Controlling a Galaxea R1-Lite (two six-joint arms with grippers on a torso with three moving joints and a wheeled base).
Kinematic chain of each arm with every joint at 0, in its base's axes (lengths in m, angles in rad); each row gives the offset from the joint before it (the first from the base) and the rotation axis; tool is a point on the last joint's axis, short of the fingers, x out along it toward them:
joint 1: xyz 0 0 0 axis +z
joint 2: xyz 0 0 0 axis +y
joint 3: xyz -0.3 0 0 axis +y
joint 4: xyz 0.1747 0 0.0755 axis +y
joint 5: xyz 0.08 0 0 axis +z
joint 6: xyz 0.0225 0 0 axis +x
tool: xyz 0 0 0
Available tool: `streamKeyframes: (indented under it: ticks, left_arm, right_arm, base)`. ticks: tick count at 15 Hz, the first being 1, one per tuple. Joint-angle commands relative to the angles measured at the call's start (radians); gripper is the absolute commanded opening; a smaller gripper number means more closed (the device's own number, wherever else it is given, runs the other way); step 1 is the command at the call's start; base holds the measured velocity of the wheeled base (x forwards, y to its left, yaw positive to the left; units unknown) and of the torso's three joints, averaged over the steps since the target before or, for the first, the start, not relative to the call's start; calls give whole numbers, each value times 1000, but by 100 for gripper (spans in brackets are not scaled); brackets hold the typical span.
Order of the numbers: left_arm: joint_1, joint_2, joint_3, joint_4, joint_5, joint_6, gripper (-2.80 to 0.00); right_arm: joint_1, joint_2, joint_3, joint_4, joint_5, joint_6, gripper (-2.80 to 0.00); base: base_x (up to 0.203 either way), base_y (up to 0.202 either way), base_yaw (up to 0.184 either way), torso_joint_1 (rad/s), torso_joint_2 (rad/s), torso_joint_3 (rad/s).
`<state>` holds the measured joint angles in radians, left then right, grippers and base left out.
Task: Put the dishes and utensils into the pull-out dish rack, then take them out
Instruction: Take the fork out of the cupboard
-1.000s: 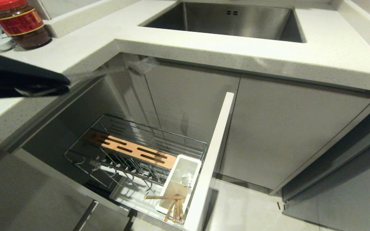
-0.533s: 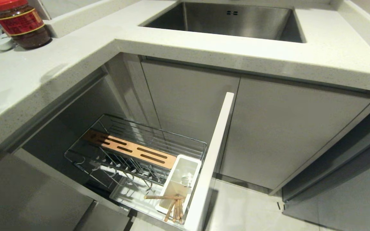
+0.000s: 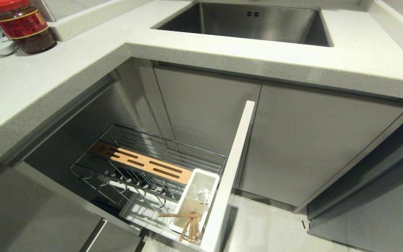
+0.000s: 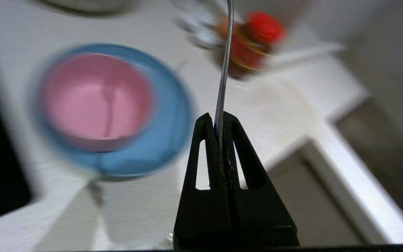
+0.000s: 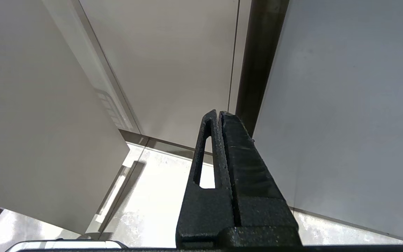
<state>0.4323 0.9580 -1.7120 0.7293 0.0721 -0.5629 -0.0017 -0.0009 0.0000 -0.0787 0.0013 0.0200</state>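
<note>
While the left end effector [image 4: 219, 119] stayed clamped on a slim silver utensil [image 4: 224, 63], it had left the head view | pink bowl [image 4: 96, 99] sat in blue plate [image 4: 168, 126] on surface [image 4: 275, 101] | rack [image 3: 152, 164] at 6 o'clock held chopsticks [image 3: 189, 225] | right end effector [image 5: 219, 119] closed, parked | likely unloading underway.

the left arm, one second ago over the counter's [image 3: 82, 66] left edge, has left the head view.
</note>
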Motion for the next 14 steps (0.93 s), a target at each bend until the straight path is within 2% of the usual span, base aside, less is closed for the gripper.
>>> streamKeyframes:
  ticks: [1, 3, 5, 10, 14]
  left_arm:
    - [239, -70, 110, 4, 3, 41, -280]
    - [378, -120, 210, 4, 5, 74, -280]
    - [454, -152, 285, 4, 17, 86, -280]
    - [485, -180, 417, 4, 32, 86, -280]
    - [485, -152, 458, 2, 27, 84, -280]
  right_arm:
    - [0, -1, 26, -1, 0, 0, -280]
    - [0, -1, 26, -1, 0, 0, -280]
    - [0, -1, 26, 0, 0, 0, -280]
    - [0, -1, 26, -1, 0, 0, -280]
    - [0, -1, 26, -1, 0, 0, -280]
  base:
    - [0, 0, 0, 0, 0, 0]
    - [0, 0, 0, 0, 0, 0]
    - [0, 0, 0, 0, 0, 0]
    - [0, 0, 0, 0, 0, 0]
    - [0, 0, 0, 0, 0, 0]
